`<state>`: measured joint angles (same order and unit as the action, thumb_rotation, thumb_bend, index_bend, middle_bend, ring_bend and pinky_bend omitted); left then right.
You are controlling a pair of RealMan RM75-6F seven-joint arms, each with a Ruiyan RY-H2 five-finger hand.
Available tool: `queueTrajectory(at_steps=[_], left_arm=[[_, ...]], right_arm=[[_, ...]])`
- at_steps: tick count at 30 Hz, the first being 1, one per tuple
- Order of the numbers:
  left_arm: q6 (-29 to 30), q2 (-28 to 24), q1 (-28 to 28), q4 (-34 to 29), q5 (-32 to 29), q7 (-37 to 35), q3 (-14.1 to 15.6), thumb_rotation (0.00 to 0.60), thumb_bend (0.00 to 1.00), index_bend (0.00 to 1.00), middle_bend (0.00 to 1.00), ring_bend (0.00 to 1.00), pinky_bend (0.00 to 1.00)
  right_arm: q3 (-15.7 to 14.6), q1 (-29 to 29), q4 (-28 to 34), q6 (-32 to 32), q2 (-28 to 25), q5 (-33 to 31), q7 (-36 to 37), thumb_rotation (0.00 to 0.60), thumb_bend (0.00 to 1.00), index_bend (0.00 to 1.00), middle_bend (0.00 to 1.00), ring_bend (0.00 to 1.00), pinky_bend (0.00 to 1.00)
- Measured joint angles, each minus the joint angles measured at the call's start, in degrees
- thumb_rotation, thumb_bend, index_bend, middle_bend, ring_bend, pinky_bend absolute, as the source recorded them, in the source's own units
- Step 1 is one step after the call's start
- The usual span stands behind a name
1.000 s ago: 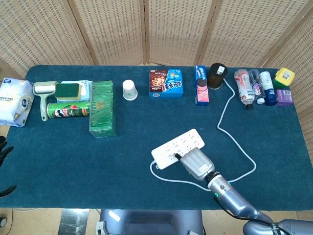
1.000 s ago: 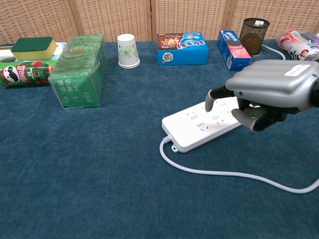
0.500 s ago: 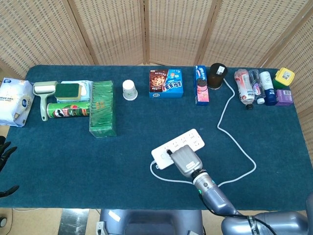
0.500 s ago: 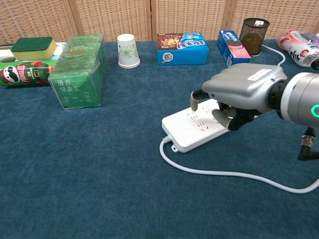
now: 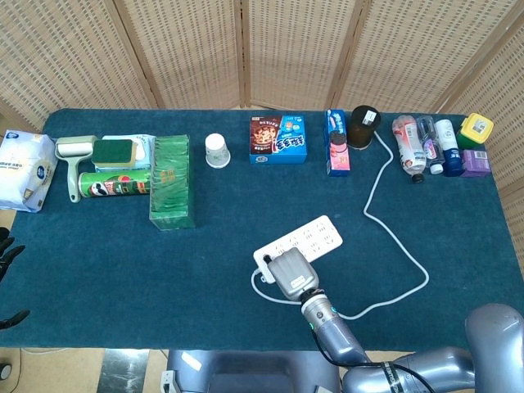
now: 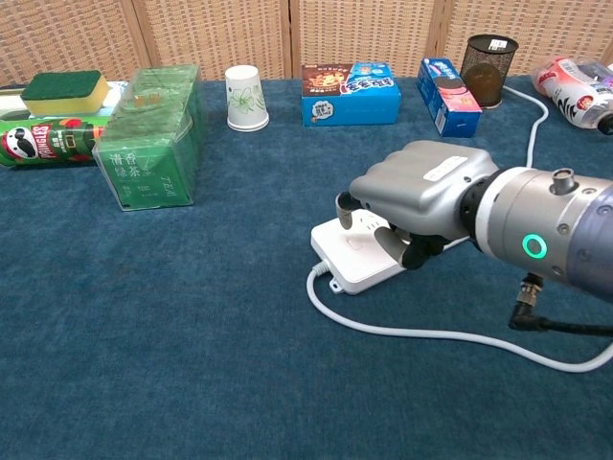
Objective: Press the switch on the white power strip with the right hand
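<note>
Woven screens back a bench (image 5: 98,270) laid with dark blue cloth, and the white power strip (image 5: 304,242) lies near its front middle. Its long axis runs diagonally from front-left to back-right, with the cable (image 5: 393,237) leaving the front-left end. The right hand (image 6: 414,196) hangs over that end, fingers curled in on nothing and one fingertip (image 6: 346,206) lowered toward the strip, likely seeking the switch; contact is unclear. Only dark fingertips of the left hand (image 5: 8,250) show at the bench edge, their state unreadable.

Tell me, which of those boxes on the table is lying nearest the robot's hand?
The tall green box; the blue-and-brown snack box at the table's back edge and the narrow blue box lie farther from the right hand.
</note>
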<state>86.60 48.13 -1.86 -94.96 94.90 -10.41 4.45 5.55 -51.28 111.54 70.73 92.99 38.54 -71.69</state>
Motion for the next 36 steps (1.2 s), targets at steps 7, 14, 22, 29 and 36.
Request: queueTrajectory(at_steps=[7,14,22,29,36], left_arm=[[0.42,-0.08,0.18,0.57,-0.03,-0.81,-0.02,0.6,0.05,0.0,0.0,0.0,0.0],[0.32,-0.09,0.13,0.9,-0.24,-1.44,-0.09,0.6,0.05,0.0,0.0,0.0,0.0],[0.54,-0.11,0.32,1.2,-0.48,-1.74,-0.09,0.6,0.05,0.0,0.0,0.0,0.0],[0.42,-0.1,0.16,1.18,-0.48,-1.74,-0.22,0.6,0.05,0.0,0.0,0.0,0.0],[0.17,0.01,0.13,1.34,-0.59,-1.83,-0.17,0.6,0.05,0.0,0.0,0.0,0.0]], right_arm=[[-1.01,-0.83,0.23,1.55,0.11,-0.18,0.29,0.6,0.78,0.24,0.96,1.0,1.0],[-2.38,-1.35,0.8,2.75,0.76,0.15,0.02,0.6,0.78,0.25,0.96,1.0,1.0],[-2.74,-2.09,-0.11,3.21,1.58,-0.55,0.14,0.6,0.78,0.25,0.96,1.0,1.0],[-3.18,-2.43,-0.31,3.42,1.7,-0.86,0.4,0.6,0.78,0.25,0.96,1.0,1.0],[-3.28,-2.91,-1.18,3.56,2.21,-1.71,0.27,0.6,0.78,0.25,0.96,1.0,1.0]])
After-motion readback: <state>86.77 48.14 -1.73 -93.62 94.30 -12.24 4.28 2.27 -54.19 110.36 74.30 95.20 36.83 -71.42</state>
